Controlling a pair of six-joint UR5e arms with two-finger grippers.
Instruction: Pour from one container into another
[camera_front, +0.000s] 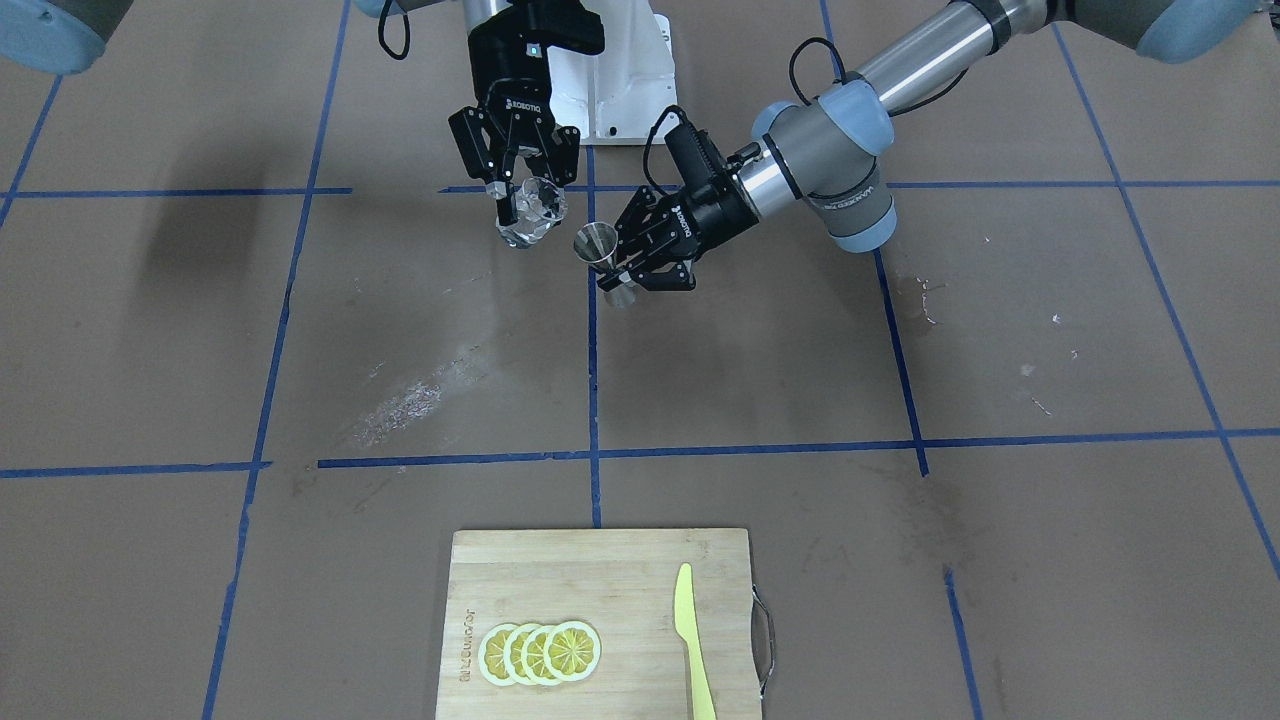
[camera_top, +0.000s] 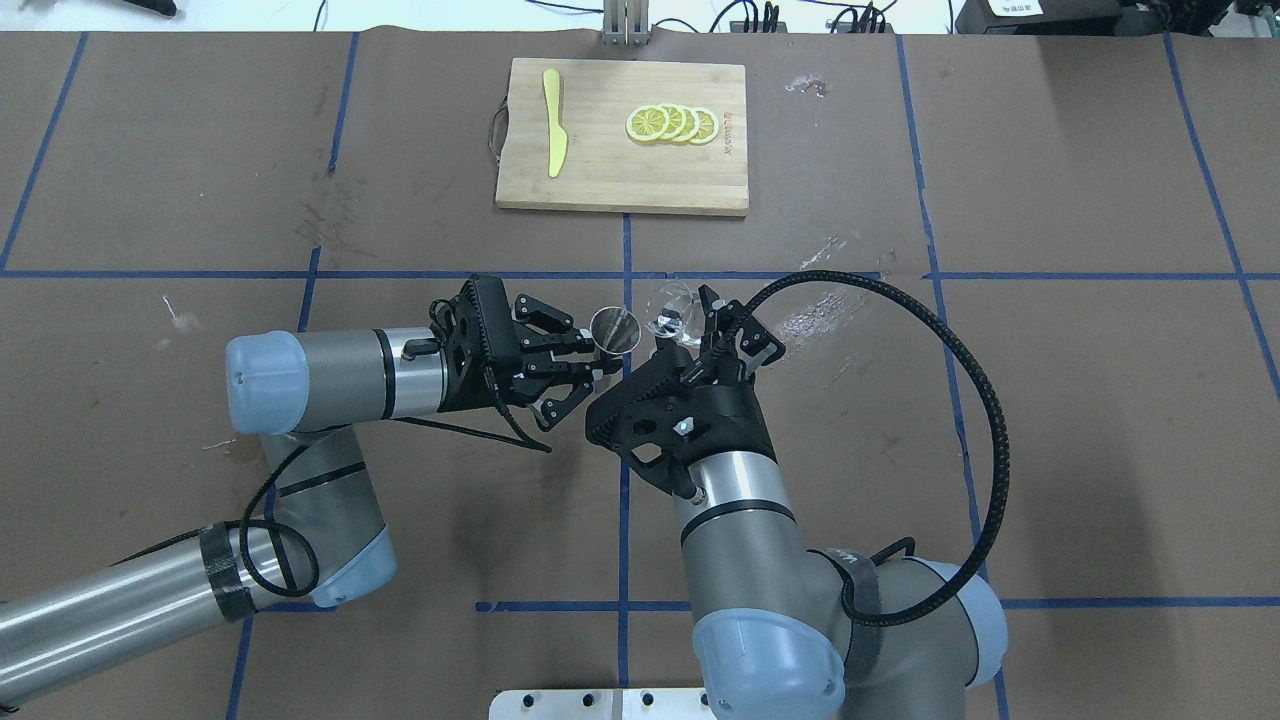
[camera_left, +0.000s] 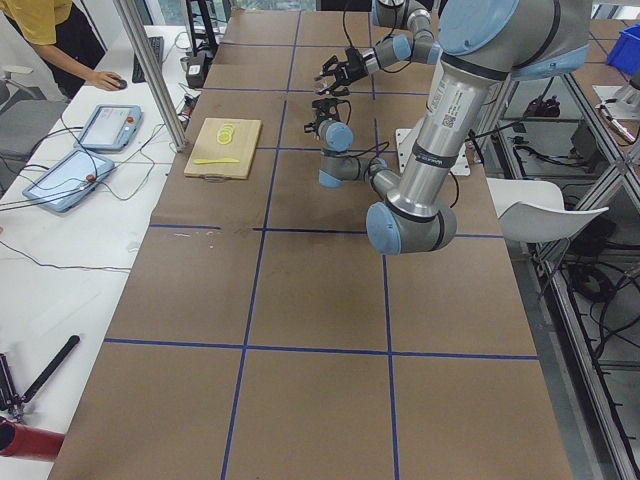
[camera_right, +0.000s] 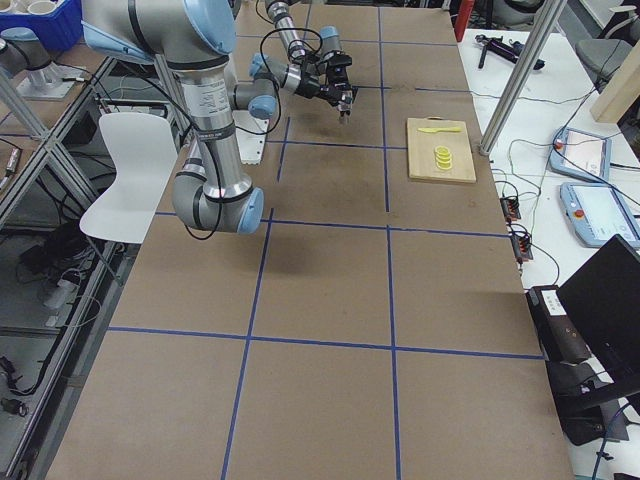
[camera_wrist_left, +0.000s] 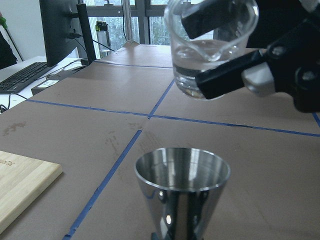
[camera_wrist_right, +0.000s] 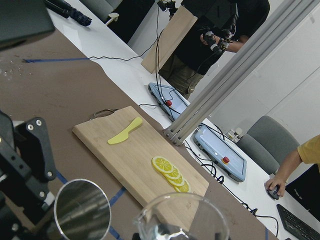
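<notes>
My left gripper (camera_top: 598, 350) is shut on the waist of the steel jigger (camera_top: 614, 330), holding it upright above the table with its open mouth up (camera_wrist_left: 182, 175). My right gripper (camera_top: 690, 325) is shut on the clear glass cup (camera_top: 668, 305). In the left wrist view the cup (camera_wrist_left: 212, 45) hangs higher than the jigger and just beyond it, slightly tilted, with a little clear liquid in its bottom. No stream shows between them. The front view shows the cup (camera_front: 530, 210) to the left of the jigger (camera_front: 600, 245), close together. The cup's rim (camera_wrist_right: 182, 220) fills the bottom of the right wrist view.
A wooden cutting board (camera_top: 620, 180) lies at the table's far side with lemon slices (camera_top: 672, 123) and a yellow knife (camera_top: 553, 120) on it. Blue tape lines cross the brown table. A person (camera_left: 60, 40) works at the side bench with tablets (camera_left: 65, 180).
</notes>
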